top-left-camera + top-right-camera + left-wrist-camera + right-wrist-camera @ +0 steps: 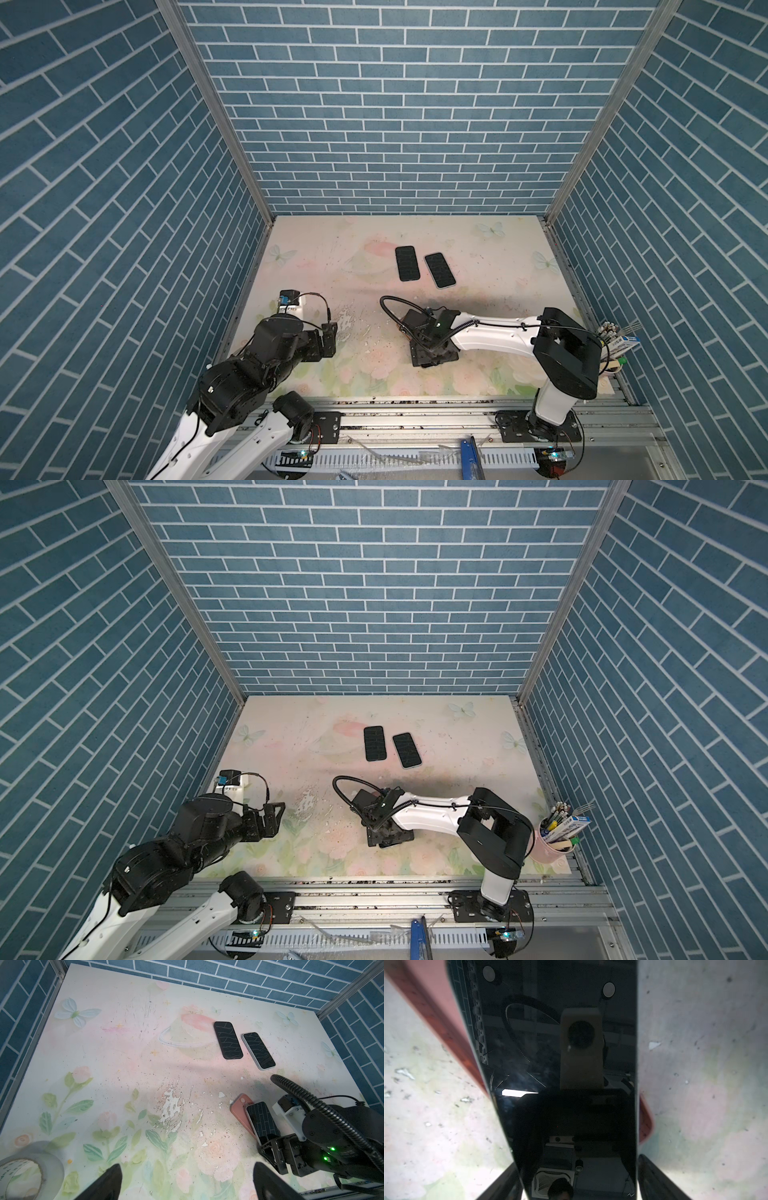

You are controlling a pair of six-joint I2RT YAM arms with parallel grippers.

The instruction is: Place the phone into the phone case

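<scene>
1. In both top views the right arm [490, 332] covers the phone and the phone case almost wholly. Only dark edges show under its wrist.
2. In the right wrist view the phone [560, 1053] fills the middle, screen up, with its near end cut off by the frame. The pink phone case [436, 1007] lies mostly under it, showing as a strip along one long edge and a corner past the other.
3. The right gripper [577, 1161] straddles the phone's near end, jaws wide, one close against each long edge. Whether they press on it cannot be told.
4. The left wrist view shows the phone lying skewed over the case, not seated in it, with the case's far corner sticking out.
5. The left gripper [187, 1164] gapes fully and holds nothing. It hangs over bare table [124, 1064] on the left side, well apart from the phone.
6. A tape roll [47, 1153], cut off by the frame, lies near the left gripper. A pink pen cup [550, 845] stands at the table's near right corner.
7. Farther back, a black-edged phone [407, 263] and a pale-rimmed phone [440, 270] lie flat side by side, not touching, well apart from both grippers.
</scene>
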